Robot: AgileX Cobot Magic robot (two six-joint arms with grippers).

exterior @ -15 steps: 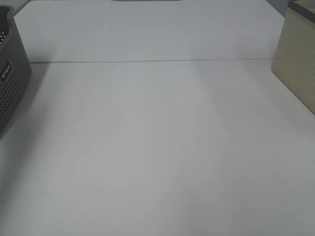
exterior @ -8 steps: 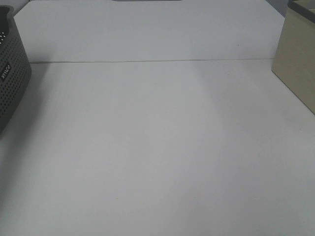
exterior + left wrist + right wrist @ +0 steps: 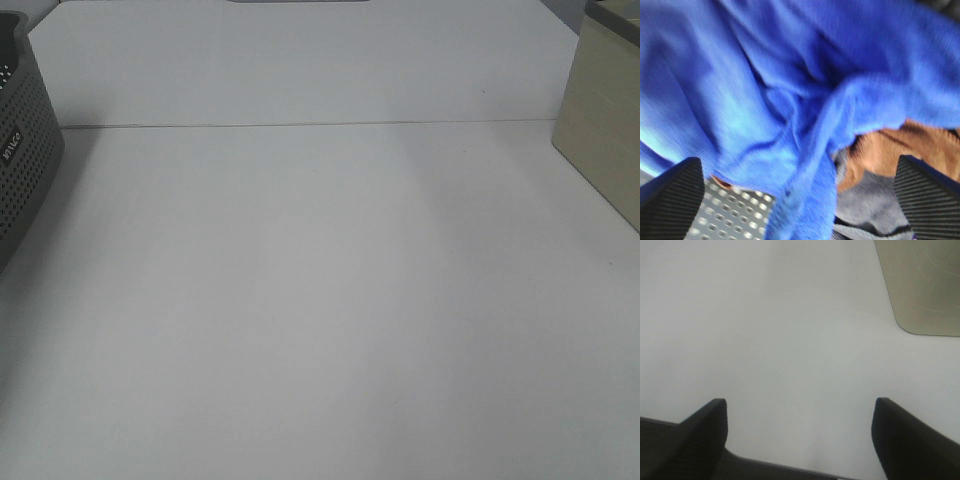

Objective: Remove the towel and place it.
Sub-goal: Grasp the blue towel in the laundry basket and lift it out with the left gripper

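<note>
Left wrist view shows the towel (image 3: 765, 100) filling most of the picture as a crumpled blue heap, lying on top of a brown cloth (image 3: 920, 145) and a grey cloth (image 3: 875, 200), with a perforated grey surface (image 3: 730, 210) beneath that appears to belong to the dark basket (image 3: 25, 150) at the left edge of the exterior high view. The towel itself does not appear in the exterior high view. The left gripper (image 3: 800, 200) hangs just above the heap with its jaws spread wide and nothing clamped between them; whether the tips touch the fabric cannot be told. The right gripper (image 3: 800, 432) hangs over the bare white table (image 3: 320, 300), near the beige box (image 3: 925, 285), jaws also apart and empty. The step in hand is judged to be the approach for the grasp: removal has not begun. The next move calls for lowering the left jaws onto a raised fold of the towel and closing on blue fabric only, since the brown and grey cloths lie directly beside the right-hand fingertip and could be pinched along with it. Lift clearance must allow for the cloth's width, which will drape and may drag on the basket rim. Compared with the earlier exterior frames, nothing differs: basket, box and table stand as before, and neither arm has entered that view.
</note>
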